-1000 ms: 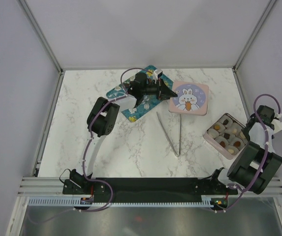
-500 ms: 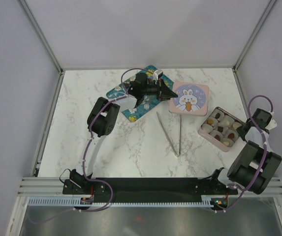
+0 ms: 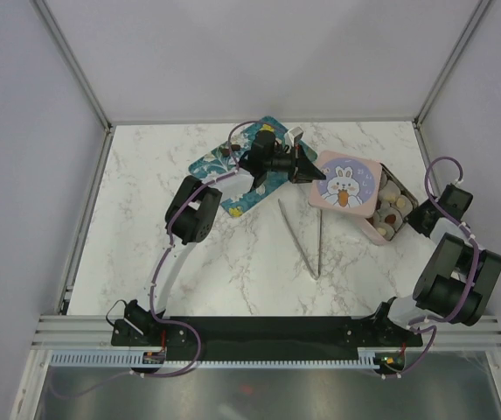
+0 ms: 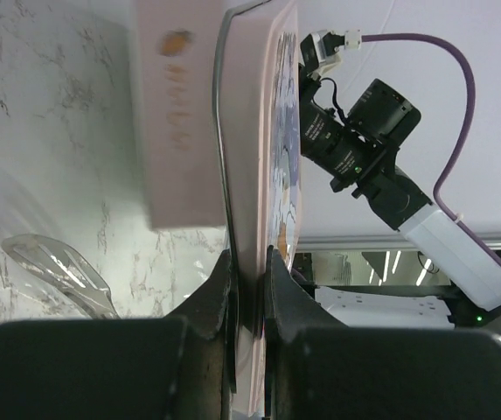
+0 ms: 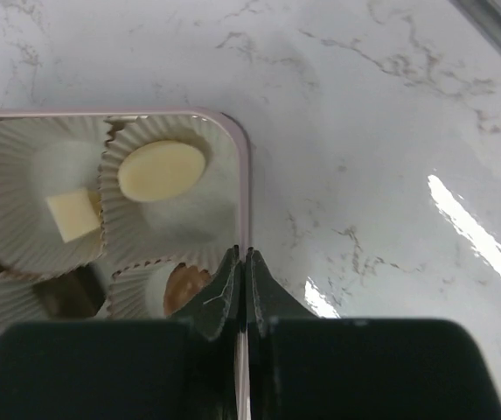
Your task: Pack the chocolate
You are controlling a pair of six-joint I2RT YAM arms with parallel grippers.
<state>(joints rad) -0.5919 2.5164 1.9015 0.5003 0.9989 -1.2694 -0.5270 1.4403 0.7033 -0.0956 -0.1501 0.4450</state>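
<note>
The pink rabbit lid [image 3: 344, 182] hangs tilted over the left part of the pink box [image 3: 405, 204]. My left gripper [image 3: 313, 171] is shut on the lid's left edge; in the left wrist view the jaws [image 4: 248, 284] pinch the lid [image 4: 250, 131] edge-on. The chocolate [image 3: 391, 210] sits in white paper cups inside the box, partly hidden by the lid. My right gripper [image 3: 418, 219] is shut on the box's right wall [image 5: 242, 201]. Beside its jaws [image 5: 243, 260] lie a cream oval piece [image 5: 161, 171], a cream square [image 5: 73, 215] and a light brown piece [image 5: 178, 289].
A teal flowered tray [image 3: 208, 163] lies at the back left, under the left arm. Metal tongs [image 3: 306, 238] rest on the marble mid-table, in front of the lid. The enclosure's right wall stands close behind the right wrist.
The right gripper has closed on the box's wall and drawn the box back and left. The left gripper has carried the lid slightly right, and it now overlaps the box.
</note>
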